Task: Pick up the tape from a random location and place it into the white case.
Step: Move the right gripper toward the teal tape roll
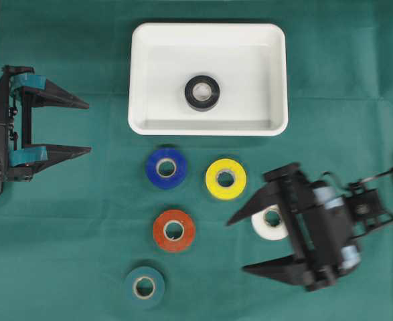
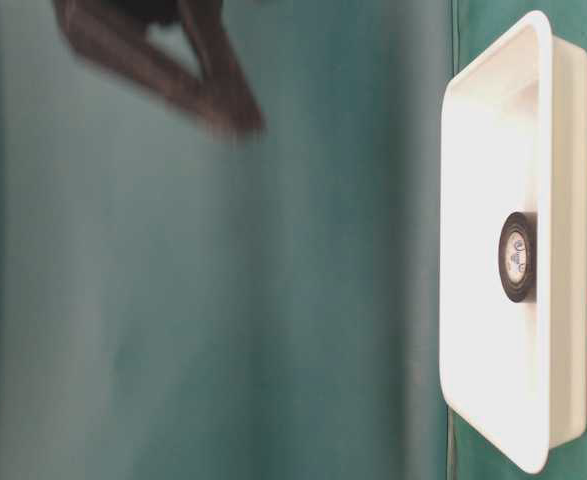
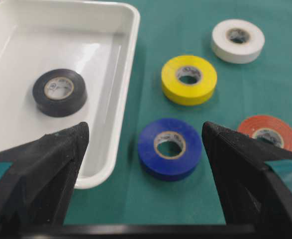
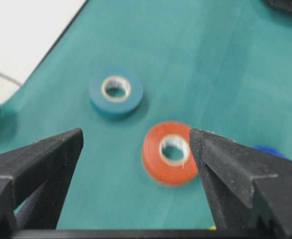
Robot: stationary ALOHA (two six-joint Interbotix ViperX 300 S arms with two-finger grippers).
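Shallow white case (image 1: 208,127) with rounded corners and raised rim, lying flat on the green-covered desk (image 1: 82,227); black tape (image 1: 202,92) flat near its middle. Just below the case: blue tape (image 1: 166,168) and yellow tape (image 1: 225,178); farther below, orange tape (image 1: 173,230), teal tape (image 1: 143,287), white tape (image 1: 270,223). Left gripper (image 1: 89,127) level, left of the case, fingers spread wide, empty. Right gripper (image 1: 236,243) angled over the white tape, fingers wide apart, gripping nothing. Print inside the black roll's core too small to read.

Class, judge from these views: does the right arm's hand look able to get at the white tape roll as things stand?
Probably yes. The right hand is open, above the white tape roll, which lies flat on the green cloth, apart from the yellow roll.
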